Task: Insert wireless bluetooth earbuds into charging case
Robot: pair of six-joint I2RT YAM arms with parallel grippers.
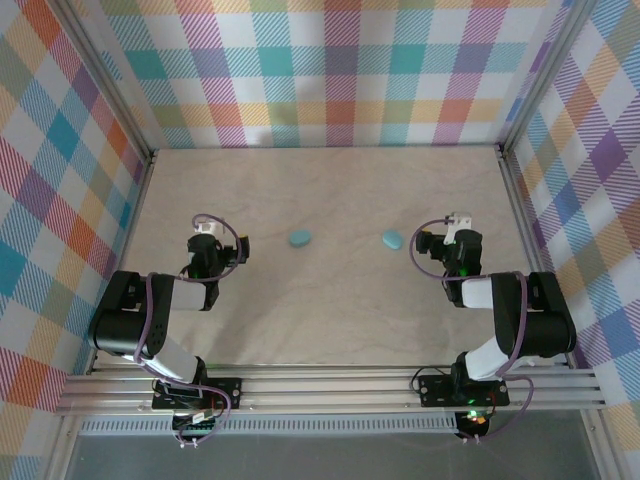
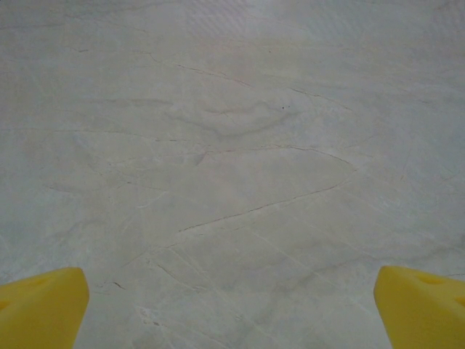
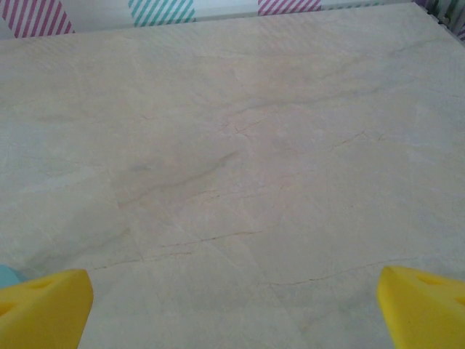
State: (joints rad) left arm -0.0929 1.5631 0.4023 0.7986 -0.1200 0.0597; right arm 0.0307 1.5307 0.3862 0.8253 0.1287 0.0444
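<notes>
Two teal cases [image 1: 300, 238] [image 1: 392, 239] overhead; right wrist catches one's edge [image 3: 6, 275]; left tool [image 2: 231, 311] and right tool [image 3: 234, 309] gape.

I see a teal oval pebble-shaped plastic case [image 1: 300, 238] lying flat on the pale marbled tabletop [image 1: 330, 320], with a matching second teal case [image 1: 392, 239] well apart to its right.

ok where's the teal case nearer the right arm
In the top view, that teal oval case lies on the table right of centre, just left of the right claw, with the other teal case further left.
</notes>
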